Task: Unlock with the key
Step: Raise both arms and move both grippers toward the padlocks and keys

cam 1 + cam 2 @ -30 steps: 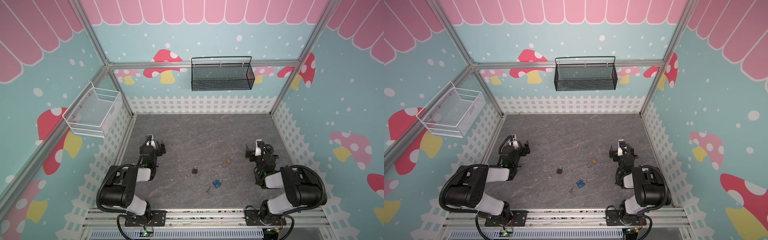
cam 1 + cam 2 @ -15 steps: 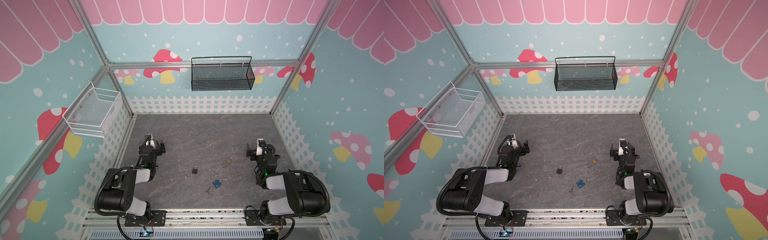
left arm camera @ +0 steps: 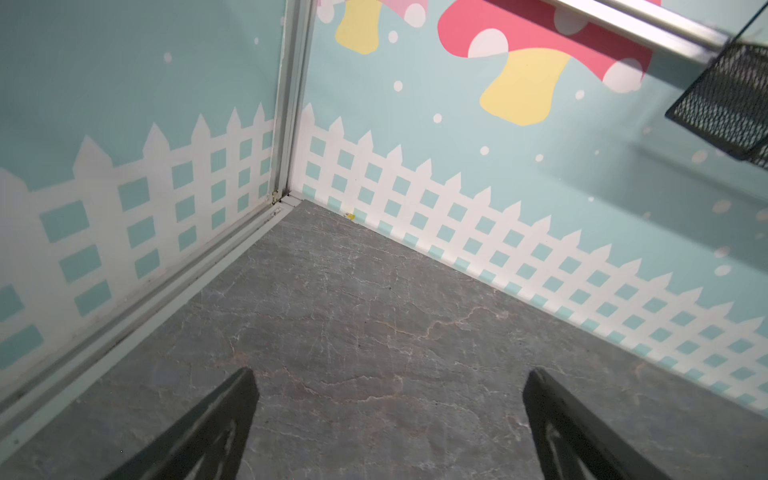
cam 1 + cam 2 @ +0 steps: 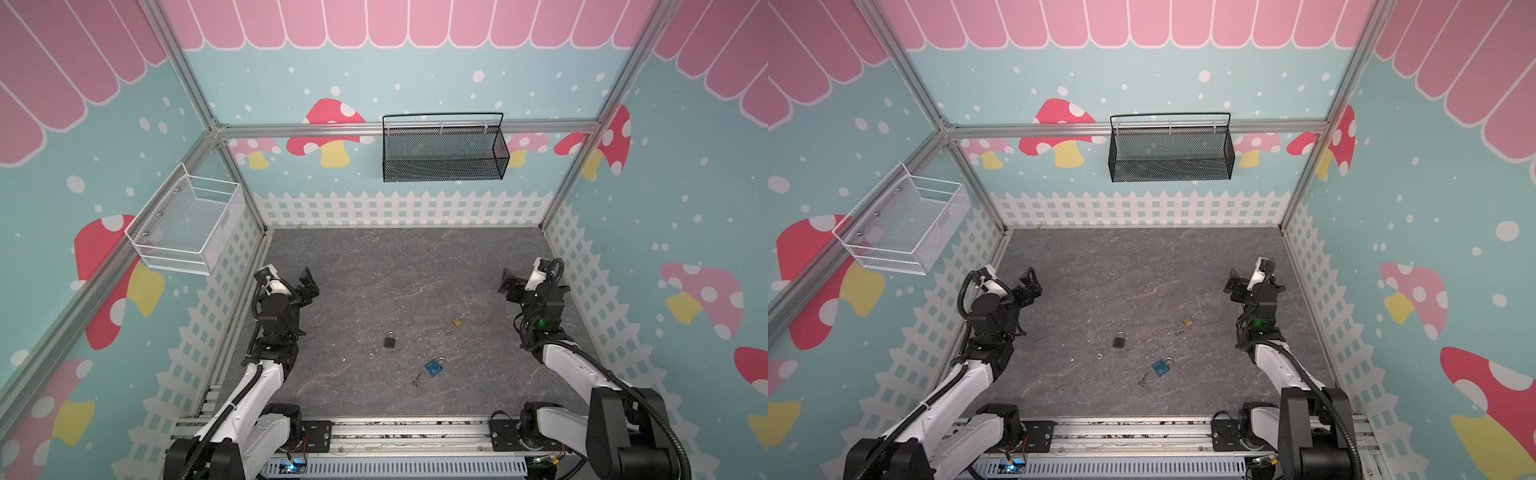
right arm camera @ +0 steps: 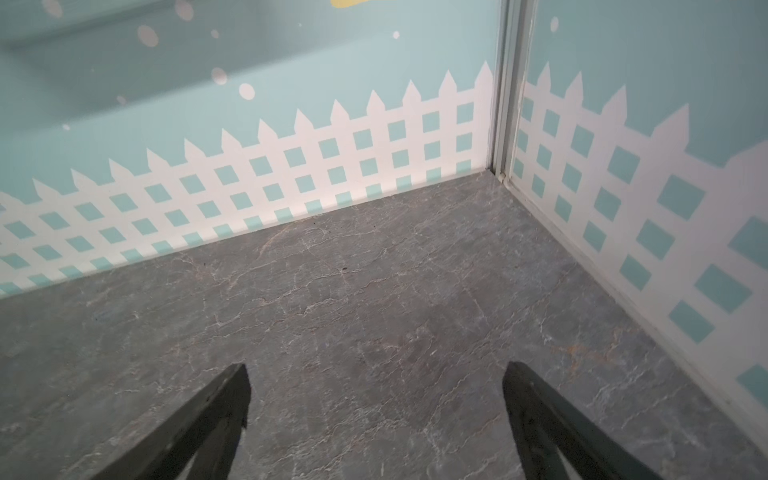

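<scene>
Three small padlocks lie on the grey floor in both top views: a black padlock (image 4: 389, 340) (image 4: 1119, 340), a blue padlock (image 4: 434, 366) (image 4: 1162, 366) and a brass padlock (image 4: 457, 321) (image 4: 1188, 321). A small key (image 4: 372, 354) lies beside the black one, another key (image 4: 416, 379) by the blue one, and a third key (image 4: 449, 331) by the brass one. My left gripper (image 4: 309, 283) (image 3: 388, 386) hangs open and empty at the left wall. My right gripper (image 4: 509, 286) (image 5: 376, 380) is open and empty at the right wall. Both are far from the locks.
A black mesh basket (image 4: 442, 147) hangs on the back wall and a white wire basket (image 4: 187, 224) on the left wall. Fence-printed walls enclose the floor on three sides. A metal rail (image 4: 407, 432) carrying both arm bases runs along the front edge.
Both arms have unfolded from their tucked pose, with elbows dropping toward the front and wrists lifting slightly. Both grippers stayed open; locks and keys have not moved.
</scene>
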`<state>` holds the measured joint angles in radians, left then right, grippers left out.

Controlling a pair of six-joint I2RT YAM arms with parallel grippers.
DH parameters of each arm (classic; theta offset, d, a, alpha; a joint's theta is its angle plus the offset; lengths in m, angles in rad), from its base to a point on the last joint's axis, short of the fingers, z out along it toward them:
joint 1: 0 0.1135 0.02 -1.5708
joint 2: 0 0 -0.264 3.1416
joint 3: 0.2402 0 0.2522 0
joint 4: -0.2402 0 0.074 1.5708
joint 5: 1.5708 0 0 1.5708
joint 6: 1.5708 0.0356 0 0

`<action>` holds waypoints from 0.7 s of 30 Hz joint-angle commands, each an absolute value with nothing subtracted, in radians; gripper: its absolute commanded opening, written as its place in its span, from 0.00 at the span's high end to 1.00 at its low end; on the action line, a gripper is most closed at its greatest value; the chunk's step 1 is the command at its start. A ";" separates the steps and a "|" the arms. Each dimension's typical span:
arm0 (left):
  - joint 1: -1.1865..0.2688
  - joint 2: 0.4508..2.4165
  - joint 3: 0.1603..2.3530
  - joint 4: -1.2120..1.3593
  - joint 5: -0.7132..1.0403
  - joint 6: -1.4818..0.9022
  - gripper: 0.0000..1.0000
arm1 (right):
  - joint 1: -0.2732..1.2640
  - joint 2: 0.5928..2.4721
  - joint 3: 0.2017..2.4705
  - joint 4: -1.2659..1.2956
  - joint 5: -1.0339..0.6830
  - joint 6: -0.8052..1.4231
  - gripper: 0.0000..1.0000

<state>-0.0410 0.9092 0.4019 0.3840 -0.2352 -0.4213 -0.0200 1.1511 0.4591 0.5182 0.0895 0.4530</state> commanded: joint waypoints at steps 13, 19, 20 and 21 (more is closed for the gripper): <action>-0.040 0.801 0.445 0.017 -0.031 -0.732 0.00 | -0.019 1.017 0.458 0.229 -0.238 0.676 0.02; -0.186 0.802 0.468 -0.056 -0.037 -0.751 0.00 | 0.030 1.016 0.487 0.105 -0.270 0.651 0.02; -0.221 0.802 0.468 -0.061 -0.050 -0.755 0.00 | 0.040 1.012 0.489 0.082 -0.268 0.646 0.02; -0.263 0.801 0.466 -0.061 -0.062 -0.763 0.00 | 0.053 1.008 0.489 0.061 -0.270 0.639 0.02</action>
<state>-0.1951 0.8085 0.4381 0.0013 -0.0525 -0.7219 0.0288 1.0222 0.4595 0.1547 -0.2390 0.6479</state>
